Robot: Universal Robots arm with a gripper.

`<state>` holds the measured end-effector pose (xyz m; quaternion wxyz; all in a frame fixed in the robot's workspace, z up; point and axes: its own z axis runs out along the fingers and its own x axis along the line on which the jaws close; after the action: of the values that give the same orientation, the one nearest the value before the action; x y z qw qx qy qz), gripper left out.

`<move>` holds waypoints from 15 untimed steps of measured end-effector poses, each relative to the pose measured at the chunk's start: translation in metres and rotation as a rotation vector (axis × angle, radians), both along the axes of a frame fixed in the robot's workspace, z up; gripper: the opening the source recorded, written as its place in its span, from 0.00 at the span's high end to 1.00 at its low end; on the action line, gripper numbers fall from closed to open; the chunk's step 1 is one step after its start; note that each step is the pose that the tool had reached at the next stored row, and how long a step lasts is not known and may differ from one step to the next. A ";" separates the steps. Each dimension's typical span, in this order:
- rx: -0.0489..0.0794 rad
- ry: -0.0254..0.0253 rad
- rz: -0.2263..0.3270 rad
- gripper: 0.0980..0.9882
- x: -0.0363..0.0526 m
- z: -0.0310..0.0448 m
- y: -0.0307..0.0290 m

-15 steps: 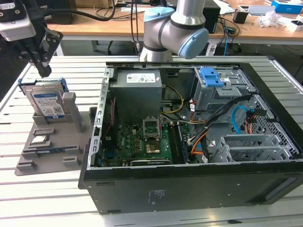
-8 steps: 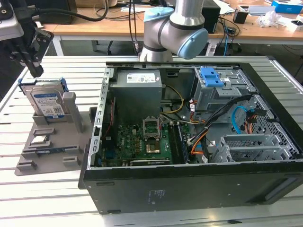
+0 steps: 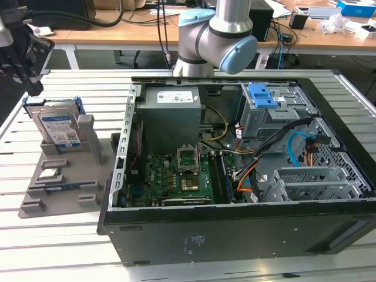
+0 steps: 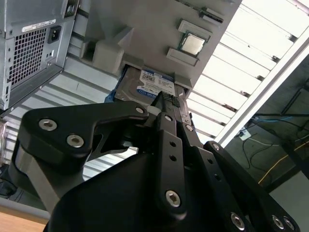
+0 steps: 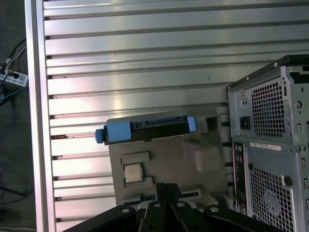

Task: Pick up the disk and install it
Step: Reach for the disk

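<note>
Not 1 word or number can be read anywhere. The disk (image 3: 59, 126) carries a white-and-blue label, its print too small to make out in the exterior view and the second wrist view. The power supply box (image 3: 172, 100) bears a white label with illegible lines. In the first wrist view, 1 white sticker (image 5: 265, 146) on the back of the computer case (image 5: 289, 96) is equally unreadable.
</note>
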<state>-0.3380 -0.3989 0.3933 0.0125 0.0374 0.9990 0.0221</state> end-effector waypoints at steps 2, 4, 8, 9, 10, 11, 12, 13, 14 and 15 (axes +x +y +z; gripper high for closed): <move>0.000 0.0000 0.000 0.99 -0.0034 0.0000 0.0000; 0.000 -0.0001 0.000 0.99 -0.0073 0.0000 0.0000; 0.000 0.0000 0.000 0.99 -0.0148 0.0000 0.0000; 0.000 0.0000 0.000 0.99 -0.0181 0.0000 0.0000; 0.000 0.0000 0.000 0.99 -0.0200 -0.0001 0.0000; 0.000 0.0000 0.000 0.99 -0.0219 -0.0001 0.0000; 0.000 0.0000 0.000 0.99 -0.0251 -0.0001 0.0000; 0.000 -0.0001 0.000 0.99 -0.0268 -0.0001 0.0000; 0.000 -0.0001 0.000 0.99 -0.0287 -0.0001 0.0000; 0.000 0.0000 0.000 0.99 -0.0310 -0.0001 0.0000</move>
<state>-0.3689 -0.3989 0.3931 0.0125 0.0374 0.9990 0.0221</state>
